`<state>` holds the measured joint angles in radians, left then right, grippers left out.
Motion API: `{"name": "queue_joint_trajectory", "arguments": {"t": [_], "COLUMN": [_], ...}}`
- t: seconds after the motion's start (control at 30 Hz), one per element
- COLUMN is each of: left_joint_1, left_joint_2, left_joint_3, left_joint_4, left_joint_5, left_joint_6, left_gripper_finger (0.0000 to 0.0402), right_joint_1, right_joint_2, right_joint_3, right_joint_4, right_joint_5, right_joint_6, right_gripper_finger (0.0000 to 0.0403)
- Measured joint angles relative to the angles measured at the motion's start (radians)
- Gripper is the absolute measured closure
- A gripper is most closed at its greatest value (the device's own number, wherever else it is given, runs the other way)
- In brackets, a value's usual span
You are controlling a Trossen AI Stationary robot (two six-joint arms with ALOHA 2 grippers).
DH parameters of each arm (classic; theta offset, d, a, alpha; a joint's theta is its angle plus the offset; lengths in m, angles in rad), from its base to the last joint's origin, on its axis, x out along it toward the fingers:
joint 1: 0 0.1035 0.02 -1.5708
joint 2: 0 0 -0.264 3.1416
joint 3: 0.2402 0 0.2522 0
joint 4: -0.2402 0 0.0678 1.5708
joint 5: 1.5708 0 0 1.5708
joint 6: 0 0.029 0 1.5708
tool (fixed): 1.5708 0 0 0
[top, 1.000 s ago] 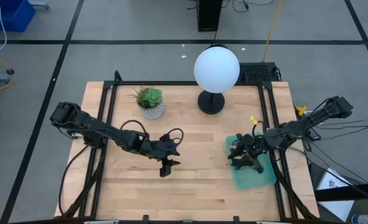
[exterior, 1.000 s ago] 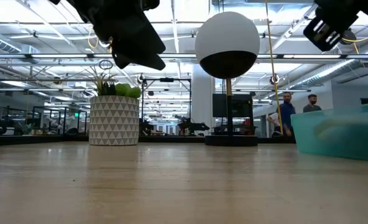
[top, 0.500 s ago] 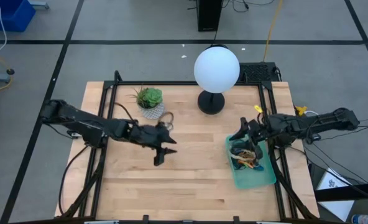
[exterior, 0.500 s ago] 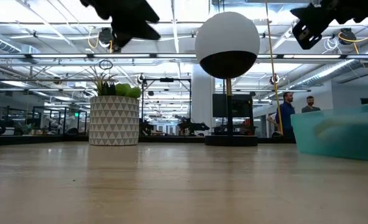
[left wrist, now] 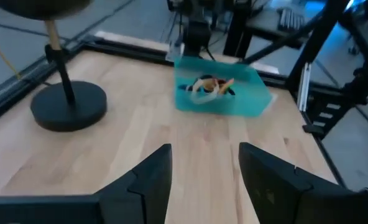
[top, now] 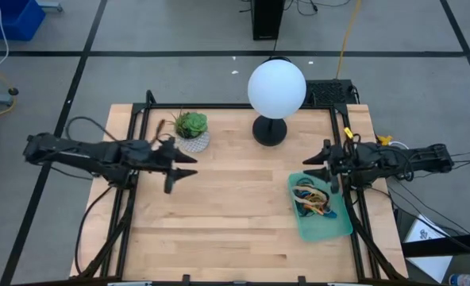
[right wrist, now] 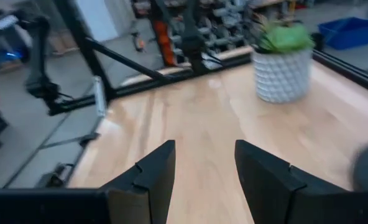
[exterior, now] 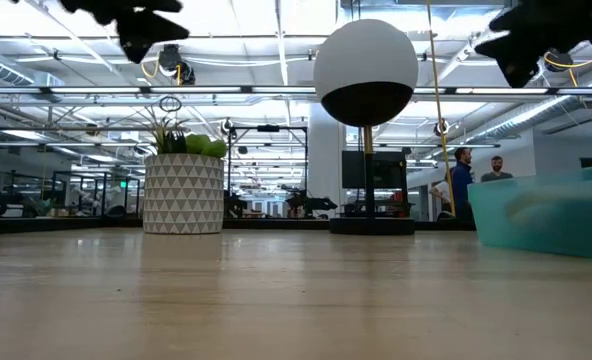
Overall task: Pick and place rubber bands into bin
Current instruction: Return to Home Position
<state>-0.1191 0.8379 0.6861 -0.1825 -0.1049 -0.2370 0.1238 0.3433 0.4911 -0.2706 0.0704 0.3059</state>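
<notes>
The bin (top: 330, 222), a shallow teal tray, lies flat near the table's right edge. A tangle of rubber bands (top: 312, 199) in tan, black, red and yellow lies in its far half, and the left wrist view also shows the bin (left wrist: 240, 102) and bands (left wrist: 206, 86). My right gripper (top: 310, 167) hovers open just past the bin's far end, pointing toward the table's left. My left gripper (top: 189, 165) hovers open at the table's left, near the plant pot, pointing right. Both grippers are empty: left (left wrist: 204, 155), right (right wrist: 204, 149).
A white patterned plant pot (top: 192, 137) stands at the far left. A lamp with a white globe (top: 276, 87) on a black round base (top: 270, 131) stands at the far middle. Bare wood (top: 235, 206) spans the table's middle. People (exterior: 463, 180) stand in the room behind.
My left gripper has drawn back from the table's middle toward the left and far edges, rising and tipping toward level. My right gripper has pulled back from over the bin toward the far right, turning level and uncovering the bands in the bin.
</notes>
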Motion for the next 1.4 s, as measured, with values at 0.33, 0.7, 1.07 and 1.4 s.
{"name": "queue_joint_trajectory", "arguments": {"t": [0.33, 0.7, 1.07, 1.4], "left_joint_1": [0.058, 0.119, 0.145, 0.145], "left_joint_2": [-0.316, -0.539, -0.693, -0.75], "left_joint_3": [-0.193, -0.306, -0.408, -0.529], "left_joint_4": [0.03, -0.008, -0.019, 0.072], "left_joint_5": [0.07, 0.107, 0.132, 0.161], "left_joint_6": [0.002, -0.005, -0.005, -0.005], "left_gripper_finger": [0.0208, 0.0208, 0.0208, 0.0208], "right_joint_1": [0.0, 0.0, 0.0, 0.0], "right_joint_2": [-0.064, -0.242, -0.306, -0.307], "right_joint_3": [-0.046, -0.074, -0.122, -0.265], "right_joint_4": [-0.025, -0.086, -0.092, 0.071], "right_joint_5": [0.062, 0.091, 0.112, 0.111], "right_joint_6": [0.002, -0.009, 0.007, 0.021], "right_gripper_finger": [0.0243, 0.0243, 0.0243, 0.0243]}}
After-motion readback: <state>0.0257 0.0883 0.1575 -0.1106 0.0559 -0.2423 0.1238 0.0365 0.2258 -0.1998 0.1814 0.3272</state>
